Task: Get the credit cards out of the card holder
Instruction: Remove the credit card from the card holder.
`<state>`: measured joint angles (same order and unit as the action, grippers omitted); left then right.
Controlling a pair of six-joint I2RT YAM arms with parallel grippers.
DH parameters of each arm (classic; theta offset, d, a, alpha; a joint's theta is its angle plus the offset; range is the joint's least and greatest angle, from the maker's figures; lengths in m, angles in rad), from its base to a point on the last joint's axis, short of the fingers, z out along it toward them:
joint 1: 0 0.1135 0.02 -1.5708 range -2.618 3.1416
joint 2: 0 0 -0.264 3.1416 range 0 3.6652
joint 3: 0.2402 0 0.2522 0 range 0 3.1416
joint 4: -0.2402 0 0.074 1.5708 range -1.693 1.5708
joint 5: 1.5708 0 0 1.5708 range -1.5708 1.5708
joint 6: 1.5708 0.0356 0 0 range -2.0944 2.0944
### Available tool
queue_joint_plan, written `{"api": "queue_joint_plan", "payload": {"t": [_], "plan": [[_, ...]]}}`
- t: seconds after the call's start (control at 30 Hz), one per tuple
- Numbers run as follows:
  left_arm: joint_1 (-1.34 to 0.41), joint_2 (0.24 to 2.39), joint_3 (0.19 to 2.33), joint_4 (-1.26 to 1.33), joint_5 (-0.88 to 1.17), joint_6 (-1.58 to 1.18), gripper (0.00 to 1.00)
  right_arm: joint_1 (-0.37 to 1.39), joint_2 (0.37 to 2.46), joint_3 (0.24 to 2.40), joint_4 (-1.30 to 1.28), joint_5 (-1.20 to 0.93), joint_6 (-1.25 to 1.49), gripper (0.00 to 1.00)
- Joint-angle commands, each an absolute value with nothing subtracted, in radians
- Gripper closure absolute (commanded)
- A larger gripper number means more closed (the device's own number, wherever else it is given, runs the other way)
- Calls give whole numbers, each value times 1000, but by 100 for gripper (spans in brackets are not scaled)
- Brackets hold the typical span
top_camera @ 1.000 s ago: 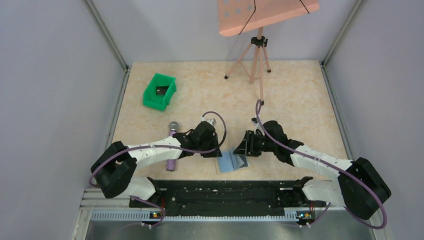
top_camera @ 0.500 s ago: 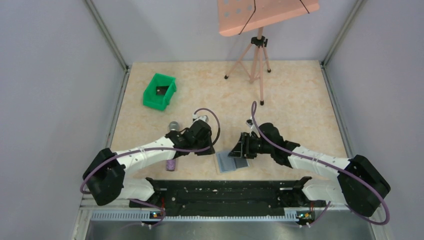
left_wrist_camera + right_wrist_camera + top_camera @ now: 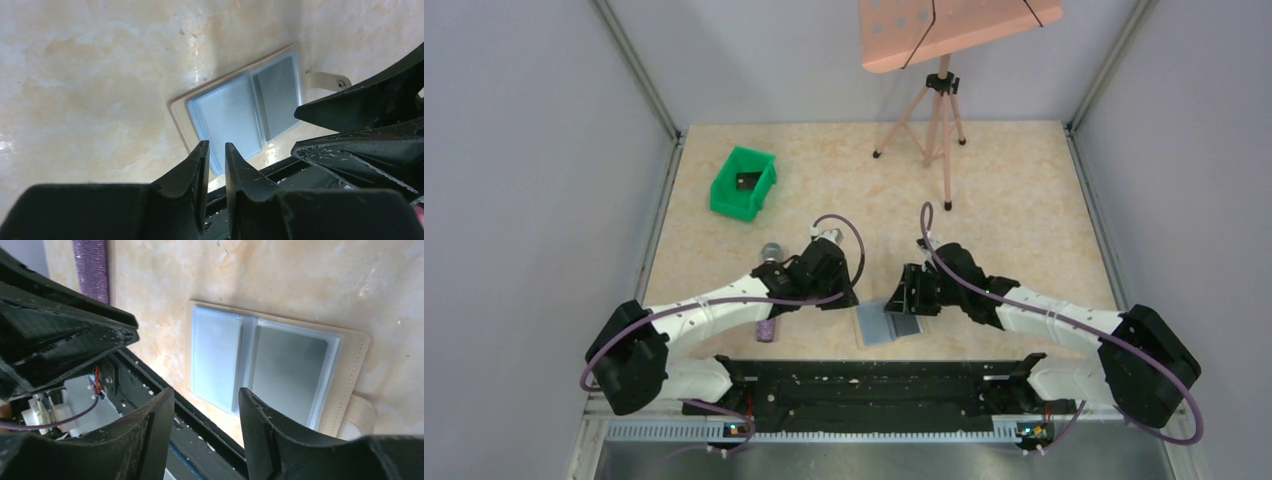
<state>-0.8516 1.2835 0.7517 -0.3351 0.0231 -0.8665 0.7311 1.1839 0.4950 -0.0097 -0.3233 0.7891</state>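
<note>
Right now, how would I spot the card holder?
On the beige marbled table, look at the middle of the near edge. The thin, flat, opened card holder lies there; unlike the purple microphone to its left, it shows pale blue and grey panels inside a cream rim.

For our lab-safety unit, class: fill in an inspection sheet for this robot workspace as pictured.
Surface: beige marbled tabletop, no spills seen.
Job's things: pale beige card holder with light blue and grey panels, lying open and flat near the front edge; no loose cards seen.
Clutter: green plastic bin; purple glittery microphone, partly hidden.
Claws: left claw narrowly parted, empty; right claw open, empty, close to the holder.
Cables: purple cables looped at both wrists, clear of the holder.
Surroundings: grey walls; pink perforated board on a tripod at the rear.
</note>
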Motion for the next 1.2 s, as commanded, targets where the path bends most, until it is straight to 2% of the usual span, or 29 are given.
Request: {"api": "queue_joint_plan", "payload": {"t": [0.0,0.2,0.43,0.6,0.67,0.7,0.8,0.97,1.17], "plan": [[-846,1216,748,-388,-119,-872,77,807,1231,585,-107,-191,778,47],[-845,1074,752,-494,-315,-859,75,918,1309,671,-171,-37,806,41],[-846,856,694,-484,-349,-839,68,1038,1410,783,-270,156,826,31],[-846,747,610,-418,-343,-826,52,1085,1489,864,-346,247,834,31],[-845,721,604,-438,-358,-838,35,1099,1522,887,-370,272,840,31],[-845,708,600,-446,-362,-839,28,1106,1532,894,-376,278,841,31],[-845,677,592,-454,-371,-828,23,1123,1568,912,-387,293,845,33],[-846,647,583,-464,-386,-827,23,1138,1631,934,-396,305,835,37],[-845,639,558,-443,-362,-827,26,1145,1657,930,-402,315,845,55]]}}
